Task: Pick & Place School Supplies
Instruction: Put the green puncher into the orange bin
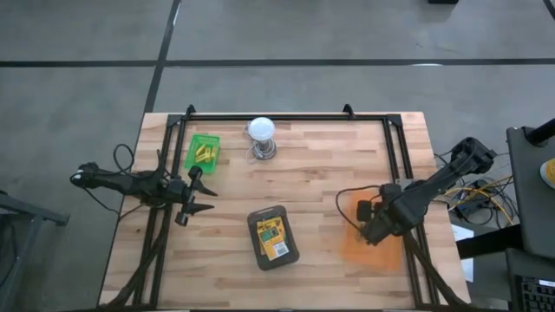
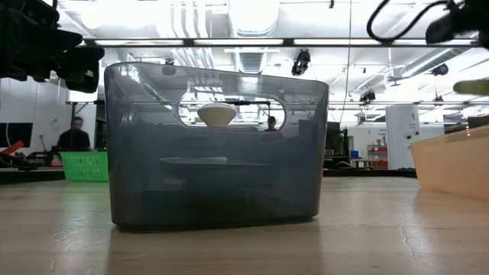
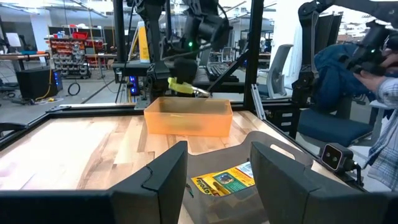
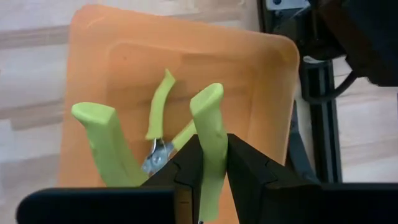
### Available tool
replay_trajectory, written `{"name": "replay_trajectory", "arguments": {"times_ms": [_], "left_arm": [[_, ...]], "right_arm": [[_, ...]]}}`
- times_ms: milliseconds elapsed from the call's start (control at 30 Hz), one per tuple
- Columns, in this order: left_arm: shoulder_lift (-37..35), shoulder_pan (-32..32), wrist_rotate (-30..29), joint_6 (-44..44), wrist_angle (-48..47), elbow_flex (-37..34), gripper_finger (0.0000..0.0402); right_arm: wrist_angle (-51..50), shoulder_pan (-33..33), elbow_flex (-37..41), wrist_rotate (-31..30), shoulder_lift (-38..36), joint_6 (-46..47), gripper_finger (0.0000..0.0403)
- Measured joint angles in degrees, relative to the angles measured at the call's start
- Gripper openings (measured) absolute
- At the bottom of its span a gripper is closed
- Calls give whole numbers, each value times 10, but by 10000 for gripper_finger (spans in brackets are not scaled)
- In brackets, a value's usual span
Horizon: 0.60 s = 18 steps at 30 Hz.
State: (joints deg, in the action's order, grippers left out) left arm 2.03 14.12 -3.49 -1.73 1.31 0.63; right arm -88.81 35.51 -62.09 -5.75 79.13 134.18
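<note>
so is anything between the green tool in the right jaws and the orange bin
Nothing visible. The right gripper holds the green-handled tool directly over the open orange bin; only another green-handled tool lies inside.

Flat green-and-yellow crayon box (image 1: 271,240): lies face up inside a dark grey translucent plastic bin (image 1: 255,218) at the front centre of the wooden counter (image 1: 321,165); printed front visible in the left wrist view; several short yellow stick-like pieces (image 1: 205,153): lie loosely piled in a small bright green plastic basket (image 1: 192,158) at the rear left of the counter, well apart from the grey bin.
</note>
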Motion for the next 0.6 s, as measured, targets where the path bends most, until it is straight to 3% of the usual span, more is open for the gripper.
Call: {"name": "replay_trajectory", "arguments": {"times_ms": [600], "left_arm": [[0, 0, 0, 0, 0, 0, 181]], "right_arm": [[222, 1, 187, 0, -45, 22, 50]]}}
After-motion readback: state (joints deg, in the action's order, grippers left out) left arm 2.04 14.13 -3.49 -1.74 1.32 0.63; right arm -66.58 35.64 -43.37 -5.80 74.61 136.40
